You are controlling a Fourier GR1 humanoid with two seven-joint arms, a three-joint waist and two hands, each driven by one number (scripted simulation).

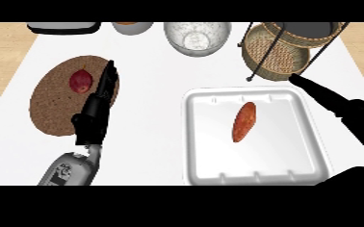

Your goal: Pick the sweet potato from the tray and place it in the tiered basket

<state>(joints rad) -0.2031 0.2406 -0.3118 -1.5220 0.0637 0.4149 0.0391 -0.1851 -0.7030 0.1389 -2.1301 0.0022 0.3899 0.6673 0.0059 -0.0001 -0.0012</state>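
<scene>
An orange sweet potato [244, 121] lies in the middle of the white tray [206, 163] at the right of the counter. The wicker tiered basket [279, 54] with its dark wire frame stands at the back right, just beyond the tray. My right hand [334, 103] comes in from the right edge with straight fingers pointing up-left, its tips near the tray's far right corner and the basket's foot; it holds nothing. My left hand [96, 113] rests open at the left, fingers stretched over the edge of a brown mat.
A round brown woven mat [53, 103] at the left carries a dark red vegetable [81, 81]. Along the back stand a glass bowl [197, 38], an orange-filled bowl [132, 27] and a dark flat tray [62, 27].
</scene>
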